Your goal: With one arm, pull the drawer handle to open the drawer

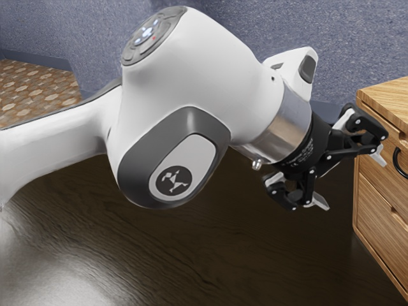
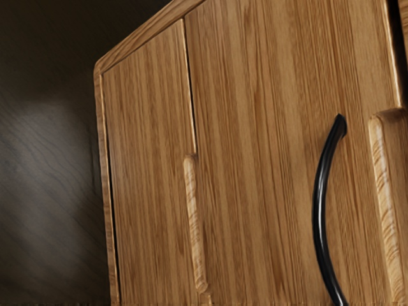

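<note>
The white arm (image 1: 191, 115) reaches in from the exterior view's left toward a wooden cabinet (image 1: 376, 217) at the exterior view's right. The cabinet stands on a dark wood-grain surface (image 1: 159, 255). The black gripper (image 1: 349, 178) has its two fingers spread wide and nothing between them. It faces the cabinet front, with one fingertip close to the upper drawer and the other farther back and lower.

The curved black handle (image 1: 398, 163) sits on that upper drawer, at the far right edge of the exterior view, near the closer fingertip but apart from it. In the wrist view the handle (image 2: 320, 217) arcs across the light oak drawer front (image 2: 268, 127), with a second wooden panel (image 2: 146, 191) beside it.
</note>
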You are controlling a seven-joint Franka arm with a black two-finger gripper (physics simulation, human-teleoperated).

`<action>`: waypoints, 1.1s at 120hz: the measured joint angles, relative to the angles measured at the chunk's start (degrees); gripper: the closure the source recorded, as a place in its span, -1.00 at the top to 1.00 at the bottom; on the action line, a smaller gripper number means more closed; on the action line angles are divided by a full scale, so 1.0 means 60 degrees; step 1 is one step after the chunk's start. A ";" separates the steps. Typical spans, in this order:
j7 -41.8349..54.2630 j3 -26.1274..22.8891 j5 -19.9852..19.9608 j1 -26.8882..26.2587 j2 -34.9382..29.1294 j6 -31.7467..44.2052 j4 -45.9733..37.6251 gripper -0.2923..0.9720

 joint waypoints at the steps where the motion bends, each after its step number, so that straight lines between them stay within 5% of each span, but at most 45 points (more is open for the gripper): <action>1: -0.0007 -0.0013 0.0003 -0.0004 0.0022 0.0017 0.0005 0.54; 132: -0.0440 -0.0090 0.0331 -0.0298 0.1397 0.0536 0.0863 0.54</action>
